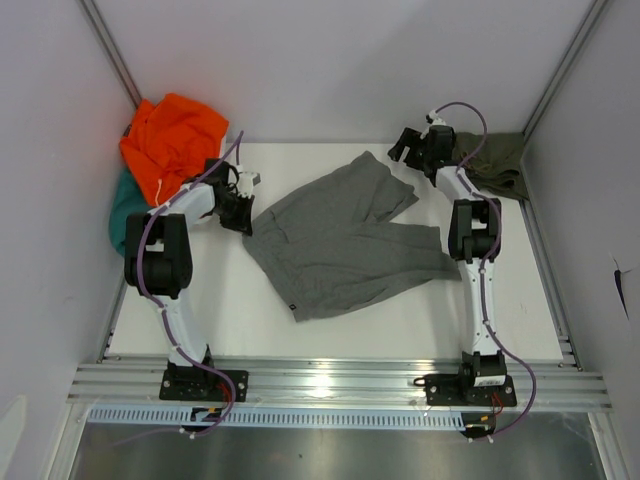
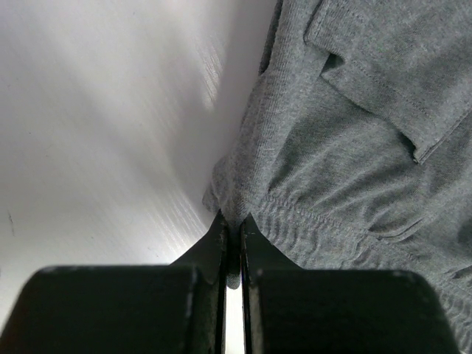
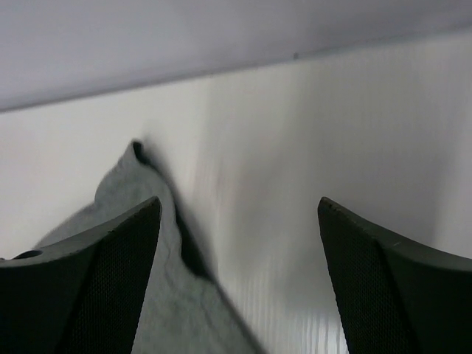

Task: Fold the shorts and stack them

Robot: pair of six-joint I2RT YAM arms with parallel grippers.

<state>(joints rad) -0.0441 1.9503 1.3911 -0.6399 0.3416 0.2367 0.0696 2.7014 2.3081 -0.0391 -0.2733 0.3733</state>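
Note:
The grey shorts (image 1: 340,235) lie spread in the middle of the white table. My left gripper (image 1: 243,218) is shut on their left waistband corner; in the left wrist view the grey cloth (image 2: 339,147) is pinched between the closed jaws (image 2: 233,225). My right gripper (image 1: 408,145) is open and empty, above the table near the back, just right of the upper leg of the grey shorts; that leg's corner shows in the right wrist view (image 3: 140,221). The olive green shorts (image 1: 495,160) lie crumpled at the back right corner.
An orange garment (image 1: 170,140) lies piled at the back left with a teal garment (image 1: 125,205) under its near side. White walls close in the table on three sides. A metal rail (image 1: 340,380) runs along the near edge by the arm bases.

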